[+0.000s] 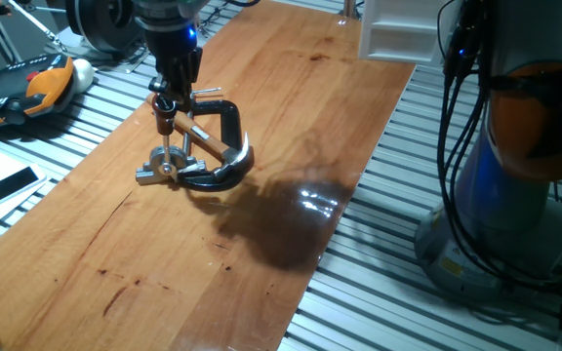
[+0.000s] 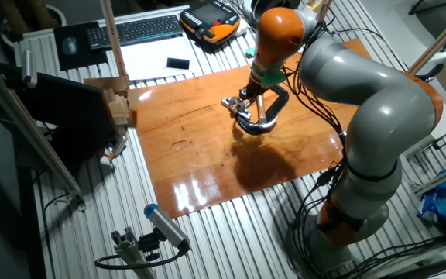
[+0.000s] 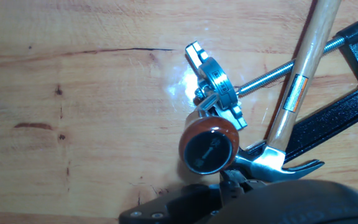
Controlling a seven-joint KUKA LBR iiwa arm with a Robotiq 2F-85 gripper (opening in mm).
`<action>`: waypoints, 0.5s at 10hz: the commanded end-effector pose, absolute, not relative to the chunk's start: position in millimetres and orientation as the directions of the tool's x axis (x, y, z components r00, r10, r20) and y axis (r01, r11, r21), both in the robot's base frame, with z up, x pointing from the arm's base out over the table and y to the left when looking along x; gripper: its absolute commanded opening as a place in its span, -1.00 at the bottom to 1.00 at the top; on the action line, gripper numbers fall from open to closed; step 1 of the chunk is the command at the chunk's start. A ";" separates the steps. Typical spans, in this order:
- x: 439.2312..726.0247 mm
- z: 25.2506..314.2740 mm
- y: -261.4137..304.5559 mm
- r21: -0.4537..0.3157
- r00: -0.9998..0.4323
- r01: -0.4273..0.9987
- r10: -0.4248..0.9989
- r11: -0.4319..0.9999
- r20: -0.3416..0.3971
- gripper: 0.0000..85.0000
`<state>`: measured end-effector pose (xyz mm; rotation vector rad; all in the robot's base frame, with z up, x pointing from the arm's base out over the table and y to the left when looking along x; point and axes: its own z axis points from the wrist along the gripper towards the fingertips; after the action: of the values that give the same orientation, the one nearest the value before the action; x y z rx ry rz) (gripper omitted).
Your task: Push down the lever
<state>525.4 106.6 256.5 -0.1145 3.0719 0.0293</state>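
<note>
In one fixed view the gripper (image 1: 167,97) hangs over the far-left part of the wooden tabletop (image 1: 261,214), pointing straight down; the lever (image 1: 166,136) stands nearly upright right under it, its red-brown knob (image 1: 164,121) at or just below the gripper's tip, though contact is hard to judge from here; the rod runs down to a silver fitting (image 1: 157,173) at 6 o'clock from the knob; a black clamp (image 1: 224,125) arcs at 3 o'clock from the lever, and a hammer (image 1: 224,156) lies across it, its head near the fitting; whether the fingers are apart or together cannot be told, since they blur into the dark hand.

In the other fixed view the arm (image 2: 362,93) bends over the tabletop (image 2: 200,163) from the right; the gripper (image 2: 255,87) sits above the fitting (image 2: 234,105), with the clamp (image 2: 276,105) at 3 o'clock from it; the lever is too small to make out.

In the hand view the knob (image 3: 209,144) fills the centre, seen end on; the fitting (image 3: 215,87) lies at 12 o'clock from it; the hammer (image 3: 300,81) slants from 1 o'clock to its head at 4 o'clock; the clamp (image 3: 347,102) is at 3 o'clock; the dark hand crosses the bottom edge.
</note>
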 end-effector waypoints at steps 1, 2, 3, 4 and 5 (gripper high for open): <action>524.5 255.5 109.2 0.013 -0.996 -0.069 -0.069 0.998 -0.060 -1.00; 525.7 255.0 109.0 0.019 -0.997 -0.065 -0.064 0.998 -0.045 -1.00; 528.1 256.0 106.6 0.025 -0.998 -0.057 -0.057 0.998 -0.025 -1.00; 528.6 256.3 105.8 0.022 -0.999 -0.047 -0.046 0.999 -0.014 -1.00; 528.5 255.4 106.5 0.018 -0.999 -0.037 -0.037 0.999 -0.001 -1.00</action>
<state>528.7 106.6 255.1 -0.0565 3.1424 0.0289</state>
